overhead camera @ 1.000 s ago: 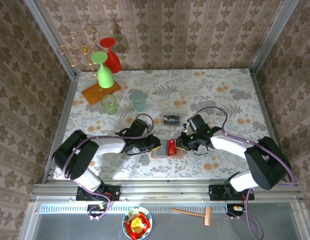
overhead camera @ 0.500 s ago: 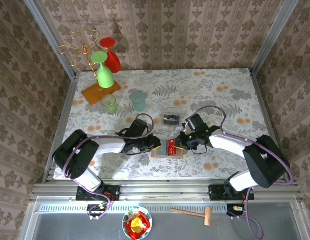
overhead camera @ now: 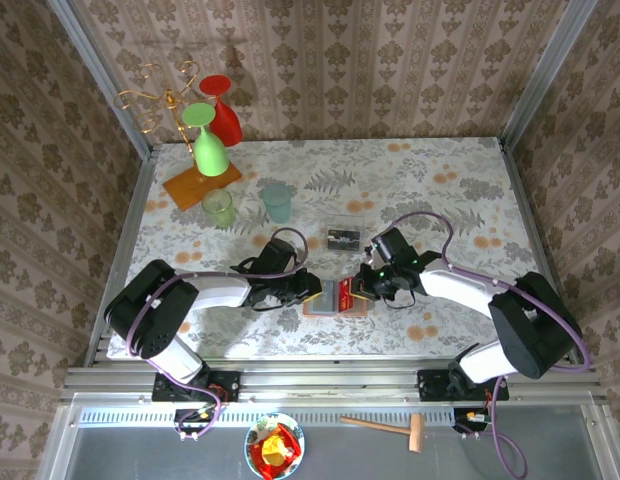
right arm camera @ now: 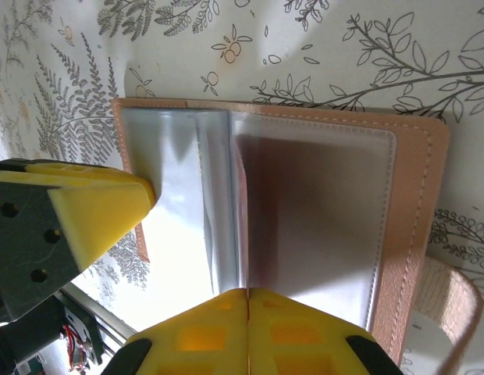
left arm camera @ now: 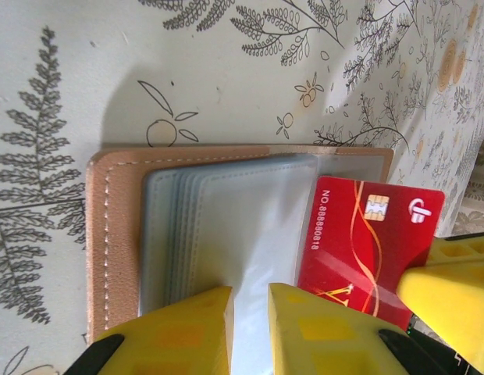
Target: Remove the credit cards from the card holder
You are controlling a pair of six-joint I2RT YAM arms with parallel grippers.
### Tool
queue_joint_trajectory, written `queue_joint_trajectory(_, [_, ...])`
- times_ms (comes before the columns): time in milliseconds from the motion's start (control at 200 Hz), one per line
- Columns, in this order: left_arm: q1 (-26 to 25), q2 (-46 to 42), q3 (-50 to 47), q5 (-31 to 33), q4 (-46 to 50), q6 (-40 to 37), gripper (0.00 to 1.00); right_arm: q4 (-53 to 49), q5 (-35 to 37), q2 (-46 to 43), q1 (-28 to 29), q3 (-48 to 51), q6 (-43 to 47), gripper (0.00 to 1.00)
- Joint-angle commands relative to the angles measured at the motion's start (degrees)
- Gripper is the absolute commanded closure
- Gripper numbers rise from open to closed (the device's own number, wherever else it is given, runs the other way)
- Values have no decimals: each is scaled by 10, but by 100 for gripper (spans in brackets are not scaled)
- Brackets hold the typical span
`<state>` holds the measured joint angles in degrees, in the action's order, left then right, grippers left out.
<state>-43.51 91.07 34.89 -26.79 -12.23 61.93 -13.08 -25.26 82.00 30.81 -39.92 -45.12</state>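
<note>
The salmon-tan card holder (overhead camera: pixel 333 309) lies open on the table between both grippers, its grey-blue clear pockets (left arm camera: pixel 226 226) facing up. My left gripper (left arm camera: pixel 250 301) is closed to a narrow gap, and a pocket sheet rises between its yellow fingers. A red credit card (left arm camera: pixel 367 242) with a chip and white numbers stands up over the holder's right half. My right gripper (right arm camera: pixel 248 295) is closing on that card (right arm camera: pixel 247 266), which I see edge-on above the holder (right arm camera: pixel 418 234). From above, the left gripper (overhead camera: pixel 312 290) and right gripper (overhead camera: pixel 360 287) flank the red card (overhead camera: pixel 345 291).
A small clear tray (overhead camera: pixel 342 237) with dark contents sits just behind the holder. Two tumblers (overhead camera: pixel 277 202) and a glass rack on an orange base (overhead camera: pixel 200 185) stand at the back left. The table's near edge lies close in front of the holder.
The right jaws are still closing on the red card, which now looks narrower from above, more on edge over the holder. The left arm has not moved.
</note>
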Motion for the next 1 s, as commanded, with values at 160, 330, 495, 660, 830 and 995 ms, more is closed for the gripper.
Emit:
queue_joint_trajectory(160, [2,-2,-5,6,36,-3,79,-92,51,-63,2,-53,53,93])
queue_joint_trajectory(330, [2,-14,-2,10,47,-5,79,-123,75,-76,1,-80,128,97])
queue_joint_trajectory(495, [2,-20,-11,13,46,-4,79,-160,123,-87,-3,-111,201,98])
queue_joint_trajectory(660, [2,-26,-18,16,42,-1,78,-198,150,-86,-13,-140,248,98])
queue_joint_trajectory(830, [8,-32,0,18,53,-9,77,-195,164,-85,-15,-160,317,99])
queue_joint_trajectory(995, [14,-36,17,16,65,-18,76,-248,157,-48,-21,-222,418,99])
